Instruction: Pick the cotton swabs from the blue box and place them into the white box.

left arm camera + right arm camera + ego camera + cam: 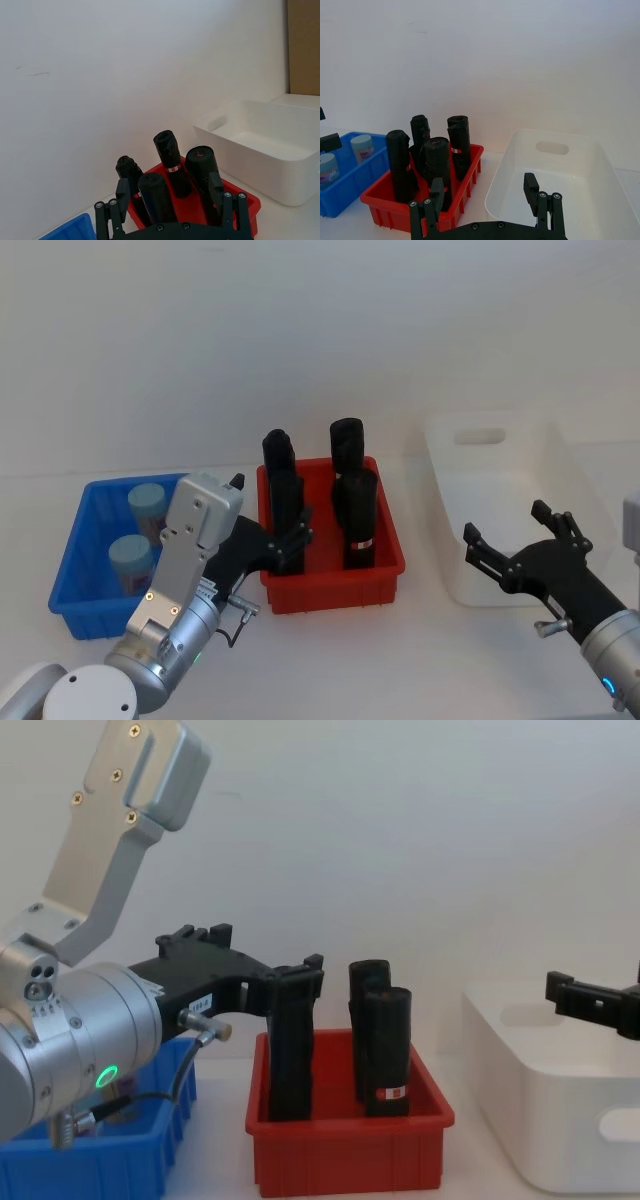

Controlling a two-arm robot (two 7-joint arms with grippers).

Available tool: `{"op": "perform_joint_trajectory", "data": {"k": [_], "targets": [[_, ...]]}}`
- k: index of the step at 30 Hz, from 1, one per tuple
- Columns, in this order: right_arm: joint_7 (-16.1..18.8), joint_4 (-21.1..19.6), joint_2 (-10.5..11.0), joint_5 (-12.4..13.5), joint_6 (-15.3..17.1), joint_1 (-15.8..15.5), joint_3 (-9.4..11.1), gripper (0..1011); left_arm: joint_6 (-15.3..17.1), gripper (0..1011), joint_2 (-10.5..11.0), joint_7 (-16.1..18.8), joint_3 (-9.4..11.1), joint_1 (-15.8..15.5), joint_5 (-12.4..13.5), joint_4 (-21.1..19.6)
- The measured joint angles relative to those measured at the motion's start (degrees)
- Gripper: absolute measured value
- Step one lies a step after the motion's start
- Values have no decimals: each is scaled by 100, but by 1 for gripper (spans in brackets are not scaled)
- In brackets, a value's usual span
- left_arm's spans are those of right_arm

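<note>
Spread wide and holding nothing, the left gripper (272,515) is hovering at the lower left-centre of the head view, over the seam between the blue box (66,565) and a red bin (330,592). Its grey arm housing (195,530) is covering the blue box's right wall there. In the chest view the same housing is looming across the left side and hiding most of that box. One black fingertip is overlapping the nearest of four upright black packs (347,445) standing in the red bin; whether it is touching cannot be told. At the lower right of the head view, the right gripper (508,523) is likewise hanging open and empty over the near end of the white box (442,475).

The cotton swabs (146,505), two jars with light blue lids, are standing upright in the blue box, one behind the other. The red bin and its packs are sitting between them and the white box.

The right wrist view is catching the jars (361,146) at its left edge and is looking into the white box's bare inside, with the oval handle cutout (552,148) at the far end. The left wrist view is looking past the packs to the white box (265,165), with a corner of the blue box (75,229) at bottom left and a brown panel (305,45) at upper right.
</note>
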Motion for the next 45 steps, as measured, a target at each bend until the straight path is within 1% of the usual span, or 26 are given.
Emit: {"op": "perform_joint_trajectory", "data": {"k": [26, 30, 36, 45], "targets": [[0, 0, 0, 0, 0, 0, 0, 1002, 0, 1000, -1, -6, -10, -3, -7, 3], [0, 0, 0, 0, 0, 0, 0, 1002, 2, 1000, 8, -35, -48, -25, -64, 50], [0, 0, 0, 0, 0, 0, 0, 1002, 17, 1000, 32, -106, -160, -108, -216, 207], [0, 0, 0, 0, 0, 0, 0, 1002, 96, 1000, 55, -220, -358, -286, -499, 597]]}}
